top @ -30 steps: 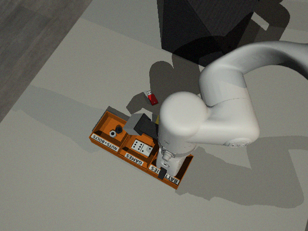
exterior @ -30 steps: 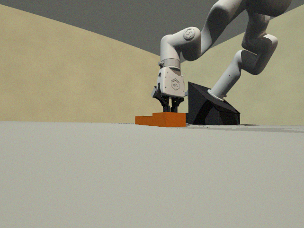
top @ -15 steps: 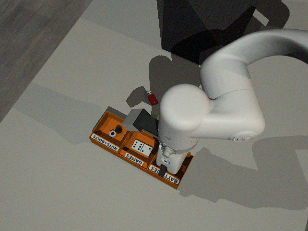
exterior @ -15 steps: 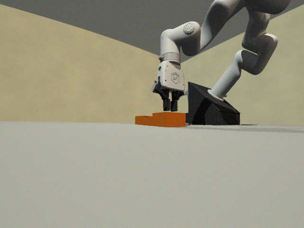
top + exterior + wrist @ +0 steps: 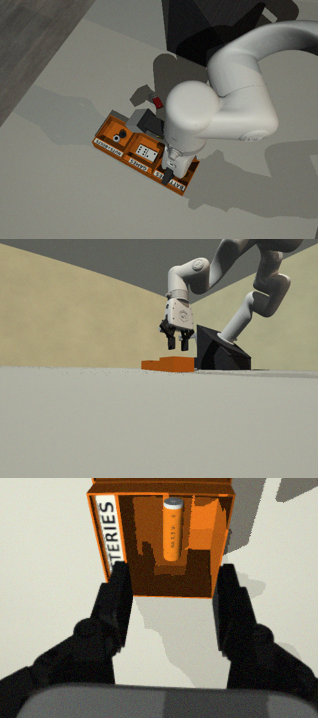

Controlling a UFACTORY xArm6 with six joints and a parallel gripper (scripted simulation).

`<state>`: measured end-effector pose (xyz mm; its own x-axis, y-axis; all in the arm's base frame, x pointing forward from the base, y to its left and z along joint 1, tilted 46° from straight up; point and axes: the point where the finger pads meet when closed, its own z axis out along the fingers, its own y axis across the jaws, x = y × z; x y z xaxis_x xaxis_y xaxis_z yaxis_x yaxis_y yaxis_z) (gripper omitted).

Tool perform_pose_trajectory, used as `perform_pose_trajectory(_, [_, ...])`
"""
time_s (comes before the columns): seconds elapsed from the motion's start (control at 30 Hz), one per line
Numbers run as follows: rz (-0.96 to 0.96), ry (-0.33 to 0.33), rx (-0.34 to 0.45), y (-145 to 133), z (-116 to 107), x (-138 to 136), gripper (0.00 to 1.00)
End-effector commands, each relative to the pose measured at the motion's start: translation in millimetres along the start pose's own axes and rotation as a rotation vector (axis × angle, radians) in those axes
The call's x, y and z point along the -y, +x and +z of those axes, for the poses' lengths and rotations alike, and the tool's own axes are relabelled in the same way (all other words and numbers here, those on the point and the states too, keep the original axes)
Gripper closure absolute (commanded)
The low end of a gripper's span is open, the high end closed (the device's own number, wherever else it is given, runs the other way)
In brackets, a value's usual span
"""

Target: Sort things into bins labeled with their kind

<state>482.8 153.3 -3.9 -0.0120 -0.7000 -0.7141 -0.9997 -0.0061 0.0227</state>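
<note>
My gripper is open and empty, above the BATTERIES bin. An orange AA battery with a pale end lies in that bin, beyond the fingertips in the wrist view. A white domino lies in the GAMES bin. A light hex nut and a dark nut-like piece lie in the NUTS+BOLTS bin. A red USB stick lies on the table behind the bins. A yellow sliver shows beside the arm; the rest is hidden.
The three bins stand joined in a row, with their walls close around one another. The arm covers part of the BATTERIES bin and the table behind it in the top view. The dark robot base stands behind.
</note>
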Motion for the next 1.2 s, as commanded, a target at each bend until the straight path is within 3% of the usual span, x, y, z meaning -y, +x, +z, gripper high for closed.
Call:
perform_pose_trajectory(0.0, [-0.002, 0.005, -0.001, -0.3, -19.2, 1.8, 0.0])
perform_pose_trajectory(0.83, [-0.002, 0.005, -0.001, -0.3, -111.4, 1.5, 0.0])
perform_pose_trajectory(1.17, [-0.002, 0.005, -0.001, -0.3, -130.3, 1.5, 0.0])
